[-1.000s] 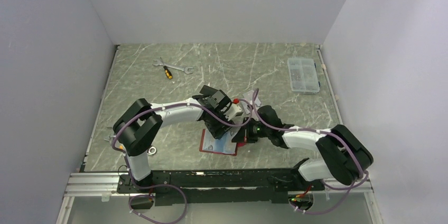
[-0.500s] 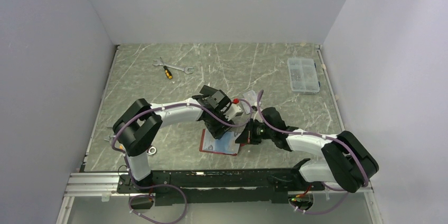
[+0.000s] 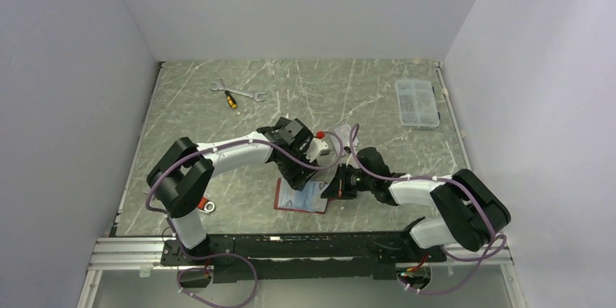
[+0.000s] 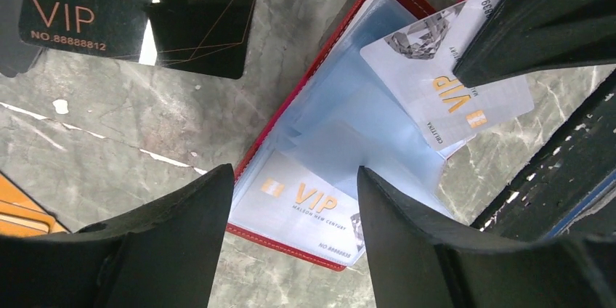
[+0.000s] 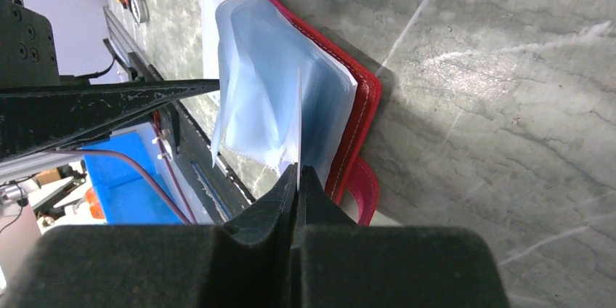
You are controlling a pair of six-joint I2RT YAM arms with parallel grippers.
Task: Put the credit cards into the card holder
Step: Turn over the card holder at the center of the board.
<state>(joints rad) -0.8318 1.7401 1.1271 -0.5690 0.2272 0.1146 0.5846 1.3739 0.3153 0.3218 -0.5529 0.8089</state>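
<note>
The dark-red card holder [image 3: 285, 199] lies open near the front edge, its clear sleeves [image 4: 349, 115] fanned up. One silver-grey card [image 4: 309, 210] sits in a sleeve. My right gripper [image 5: 298, 170] is shut on another silver-grey card [image 4: 443, 97], seen edge-on in the right wrist view [image 5: 299, 119], with its free end over the sleeves at the holder's red edge [image 5: 363, 104]. My left gripper [image 4: 294, 173] is open and empty just above the holder. A black card [image 4: 138, 10] and orange cards [image 4: 18, 210] lie on the table beside the holder.
A wrench and a screwdriver [image 3: 234, 95] lie at the back left. The clear compartment box [image 3: 417, 103] stands at the back right. A metal ring [image 3: 209, 208] lies near the left arm's base. Both arms crowd over the holder.
My left arm has shifted slightly left and back over the holder. My right arm has barely moved, still holding the silver-grey card at the holder's right side.
</note>
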